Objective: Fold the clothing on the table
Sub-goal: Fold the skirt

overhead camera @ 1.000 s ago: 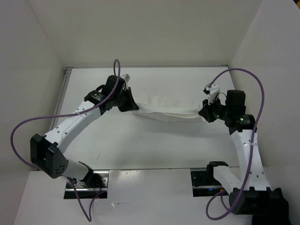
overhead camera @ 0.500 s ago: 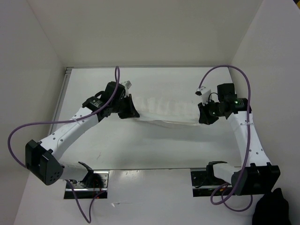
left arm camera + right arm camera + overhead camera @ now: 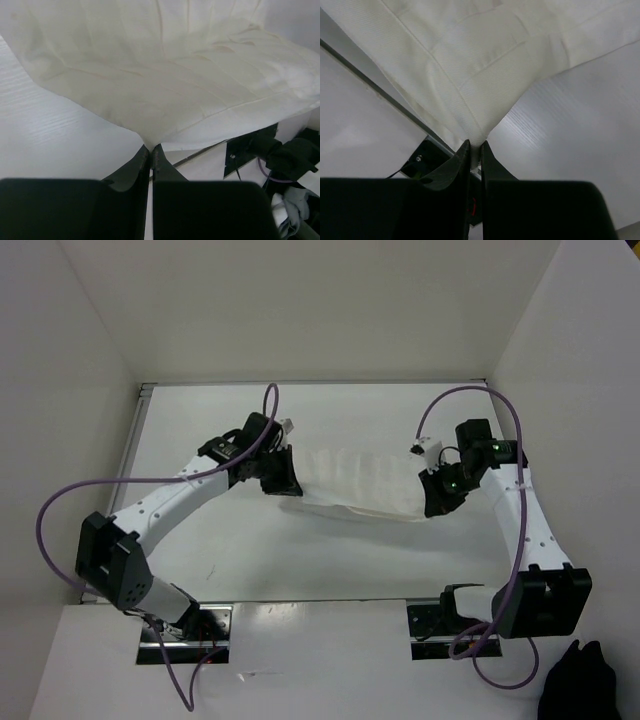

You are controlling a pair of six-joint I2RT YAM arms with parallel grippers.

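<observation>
The two arm bases sit on metal plates [image 3: 215,627] at the near edge of the counter [image 3: 300,560], one on the left and one on the right. A purple cable [image 3: 470,390] loops away from each arm. At the bottom right corner, outside the counter, there is a dark object [image 3: 580,680]; I cannot tell what it is.

From the bases, both arms reach forward to the middle of the counter. The left gripper [image 3: 278,476] has its fingers [image 3: 131,164] pressed together on the left end of the clothing [image 3: 355,478]. In the left wrist view, the two black fingers meet with only a thin fold of white fabric between them. The right gripper [image 3: 437,496] pinches the right end in the same way, and its wrist view shows the fabric running down to a point between the closed fingers.

The clothing hangs as a wide band between the two grippers, over the middle of the counter. It has faint parallel stripes, it sags a little in its middle, and there is a shadow under it. Whether its lower edge touches the counter, I cannot tell.

Behind the clothing is bare counter, then a thin metal strip [image 3: 320,383] at the far edge, and white walls [image 3: 300,310] close the space.
</observation>
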